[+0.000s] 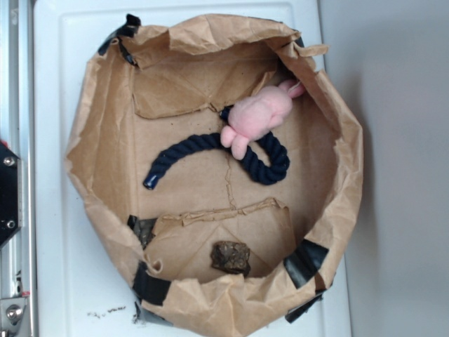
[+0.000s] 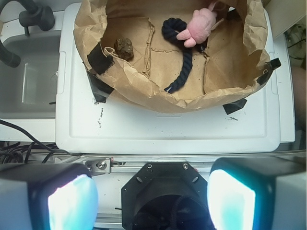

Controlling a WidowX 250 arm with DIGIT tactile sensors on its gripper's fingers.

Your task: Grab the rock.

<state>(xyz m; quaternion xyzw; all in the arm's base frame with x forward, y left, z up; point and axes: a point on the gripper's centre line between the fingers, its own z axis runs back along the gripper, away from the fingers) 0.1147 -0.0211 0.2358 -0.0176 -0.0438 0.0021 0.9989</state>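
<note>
The tool [image 2: 152, 199], pads wide apart and empty, hangs back well short of the paper-lined basket [image 2: 144, 91], where the rock [image 2: 124, 48] lies ungrasped near the wall, apart from the blue rope [image 2: 178, 62] and pink plush [image 2: 199, 26]; the whole approach remains.

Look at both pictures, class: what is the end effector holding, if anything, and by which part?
Nothing. The end effector is open and empty, back outside the paper bag. The rock lies untouched on the bag's floor, apart from the rope and pink plush toy.

rock [image 1: 231, 257]: 1
rope [image 1: 210, 154]: 1
plush [image 1: 257, 116]: 1
paper bag [image 1: 98, 140]: 1
white lid [image 1: 56, 267]: 1
</note>
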